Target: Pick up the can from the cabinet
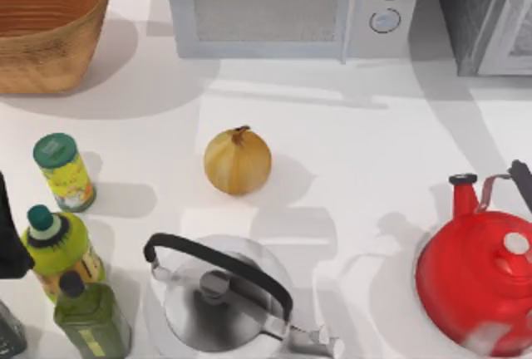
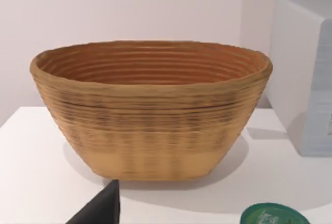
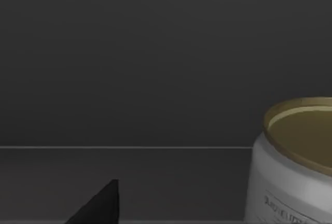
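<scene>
Time to reach for the can (image 3: 298,156), white with a gold top, standing upright on the floor of the dark cabinet (image 3: 155,58). Off to one side of the right gripper (image 3: 101,206), not touching it. Right gripper spread wide or pressed together? Cannot tell. Holding nothing yet, by the look of it. From above, the grey cabinet (image 1: 486,10) at the far right of the table (image 1: 366,151), behind the red kettle (image 1: 478,280). To do this step well: first move the gripper sideways until lined up with the middle of the can. Make sure of a gap wider than the can before going in. Then slide forward slowly, low enough to grab the round side and not the rim. Stay off the cabinet floor and walls. Squeeze gently but firmly. Smooth and round, so easy to tip or drop. Lift just a little, then pull straight back out. Left gripper (image 2: 98,208) parked at the left side of the table, facing the basket (image 2: 150,110), close to the green bottles (image 1: 58,251). Spread or pressed together? Cannot tell there either. Best to leave it alone.
</scene>
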You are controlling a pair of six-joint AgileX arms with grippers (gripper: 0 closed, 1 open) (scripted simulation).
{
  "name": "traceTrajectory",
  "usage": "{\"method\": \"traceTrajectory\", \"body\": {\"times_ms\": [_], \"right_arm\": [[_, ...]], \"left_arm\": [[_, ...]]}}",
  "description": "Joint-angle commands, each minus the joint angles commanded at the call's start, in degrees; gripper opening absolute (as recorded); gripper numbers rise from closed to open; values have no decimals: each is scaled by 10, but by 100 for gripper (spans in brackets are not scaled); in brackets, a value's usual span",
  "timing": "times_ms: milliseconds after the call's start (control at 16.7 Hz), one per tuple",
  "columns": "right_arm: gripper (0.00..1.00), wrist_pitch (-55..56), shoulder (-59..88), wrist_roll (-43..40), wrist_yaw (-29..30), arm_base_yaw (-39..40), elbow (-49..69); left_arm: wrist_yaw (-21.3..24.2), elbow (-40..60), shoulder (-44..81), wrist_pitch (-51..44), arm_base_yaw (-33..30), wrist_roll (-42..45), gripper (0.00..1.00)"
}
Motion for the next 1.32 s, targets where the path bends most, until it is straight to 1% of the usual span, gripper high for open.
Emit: {"method": "traceTrajectory", "body": {"times_ms": [60, 840, 900, 1320], "right_arm": [[100, 0, 0, 0, 0, 0, 0], [2, 0, 0, 0, 0, 0, 0], [0, 0, 0, 0, 0, 0, 0], [0, 0, 0, 0, 0, 0, 0]], "left_arm": [[0, 0, 0, 0, 0, 0, 100], [0, 0, 0, 0, 0, 0, 100], [0, 0, 0, 0, 0, 0, 100], [0, 0, 0, 0, 0, 0, 100]]}}
